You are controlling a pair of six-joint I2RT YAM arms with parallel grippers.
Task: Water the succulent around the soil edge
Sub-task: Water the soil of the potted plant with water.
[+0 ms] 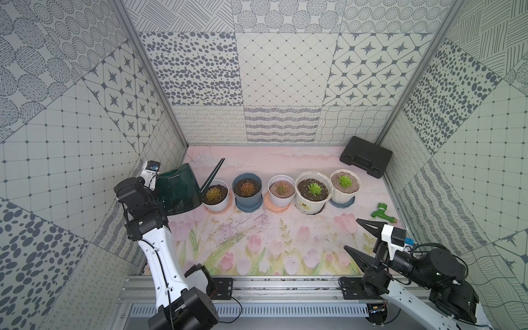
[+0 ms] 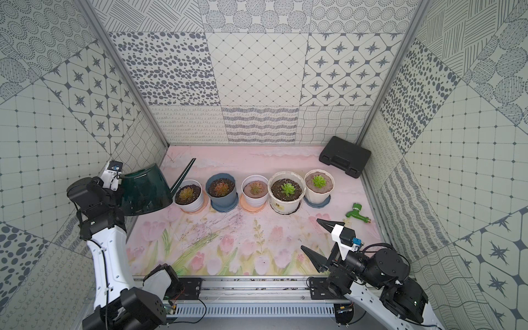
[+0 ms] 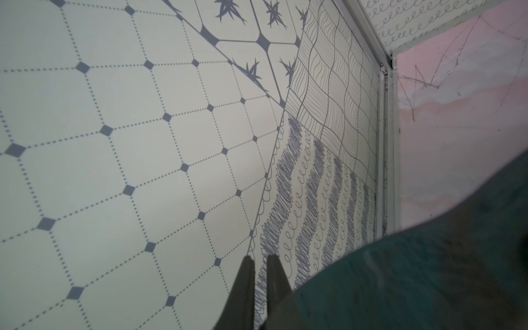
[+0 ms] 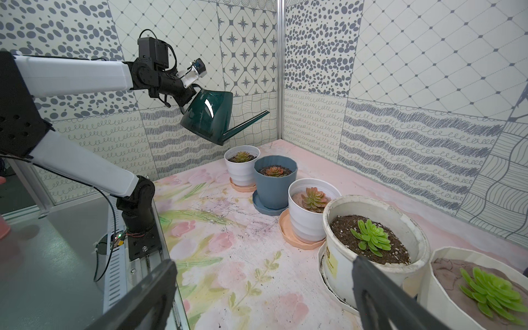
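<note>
1. Five round plastic flowerpots [image 1: 311, 204], one succulent rosette [image 1: 343, 180] each: four white, one blue-grey [image 1: 247, 200].
2. One dark green translucent watering can [image 1: 174, 191], ten o'clock.
3. One black plastic case [image 1: 365, 156], one o'clock.
4. One green plastic tap [image 1: 381, 215], three o'clock.

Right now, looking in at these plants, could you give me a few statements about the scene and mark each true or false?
1. The left gripper holds the dark green watering can in the air. True.
2. The can's spout is over the succulent in the white fluted pot. False: the spout is by the white pot at the opposite end of the row.
3. The right gripper is open and holds nothing. True.
4. Six pots stand in the row. False: there are five.
5. The black case lies at the front, between the arms. False: it lies in the far corner on the robot's right.
</note>
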